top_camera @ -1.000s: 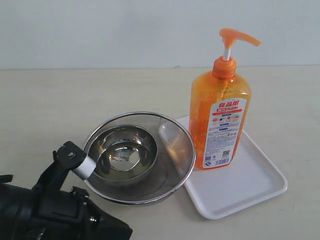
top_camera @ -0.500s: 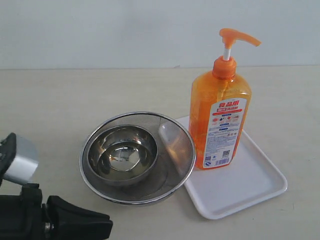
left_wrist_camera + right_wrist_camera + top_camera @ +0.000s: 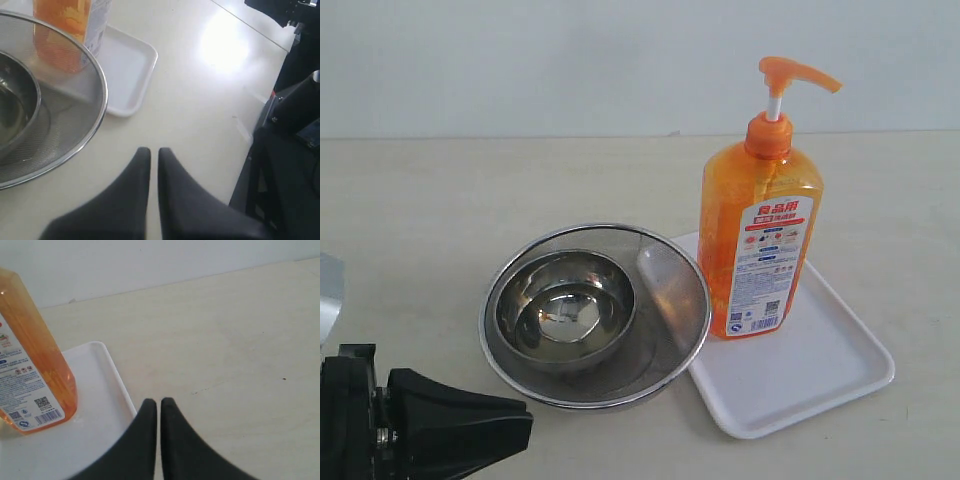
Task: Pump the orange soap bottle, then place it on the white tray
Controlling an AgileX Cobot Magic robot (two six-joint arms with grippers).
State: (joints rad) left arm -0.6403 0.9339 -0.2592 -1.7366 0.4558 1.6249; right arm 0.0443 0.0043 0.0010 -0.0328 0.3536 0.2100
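I see the orange soap bottle (image 3: 760, 180) upright on the white tray (image 3: 825, 375), its label (image 3: 767, 262) bearing Chinese print and a QR code. My left gripper (image 3: 150, 152) and right gripper (image 3: 158, 403) are pinched together, empty.

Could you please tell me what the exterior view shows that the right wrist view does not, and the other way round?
Only the exterior view shows the pump nozzle and the round mesh strainer with the steel bowl nested in it. Only the right wrist view shows the right gripper, its jaws together and empty, over the table beside the tray's rim. Both show the orange soap bottle standing upright on the white tray, with its label visible.
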